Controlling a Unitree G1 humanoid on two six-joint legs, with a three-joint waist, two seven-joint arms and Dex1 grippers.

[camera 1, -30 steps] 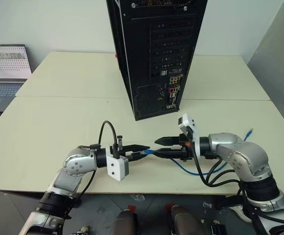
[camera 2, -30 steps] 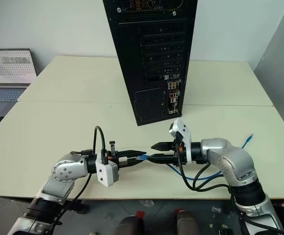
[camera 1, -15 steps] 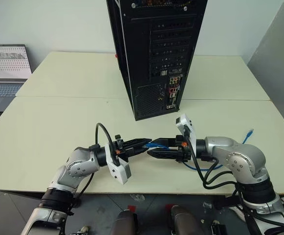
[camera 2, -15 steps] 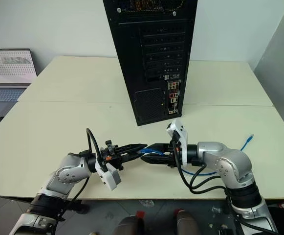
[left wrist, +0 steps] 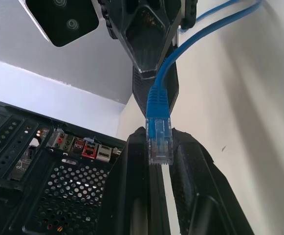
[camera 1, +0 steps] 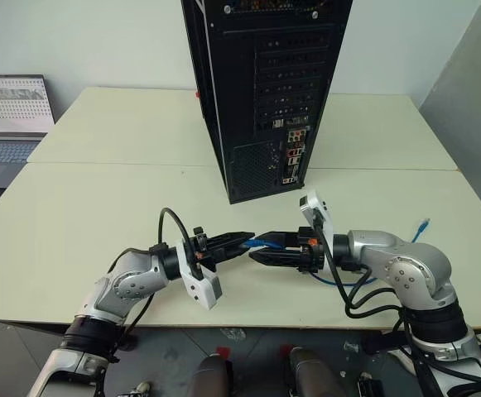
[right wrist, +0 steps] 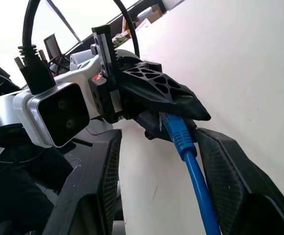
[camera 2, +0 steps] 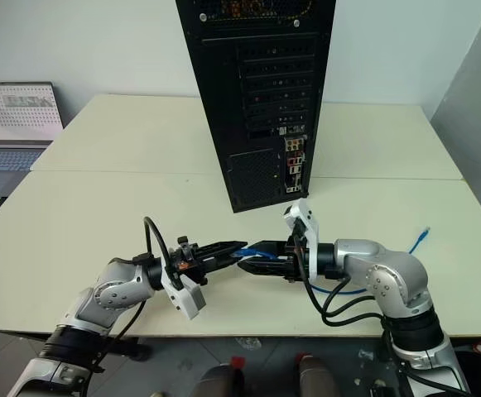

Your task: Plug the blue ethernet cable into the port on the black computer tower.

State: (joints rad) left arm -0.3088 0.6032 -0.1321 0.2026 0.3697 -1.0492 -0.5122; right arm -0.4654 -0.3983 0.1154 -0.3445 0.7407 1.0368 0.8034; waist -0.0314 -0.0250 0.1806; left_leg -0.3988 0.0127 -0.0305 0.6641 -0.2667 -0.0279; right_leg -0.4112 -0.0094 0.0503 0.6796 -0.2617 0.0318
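Left wrist view is showing the left gripper (left wrist: 156, 161) now pinching the blue ethernet cable (left wrist: 159, 128) plug before the black computer tower (camera 1: 261, 91); the right gripper (camera 1: 275, 249) is staying half-open, handover finishing.

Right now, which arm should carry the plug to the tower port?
Right, likely. The left gripper is shut on the plug of the blue ethernet cable. The right gripper stands open around the cord. The port faces both.
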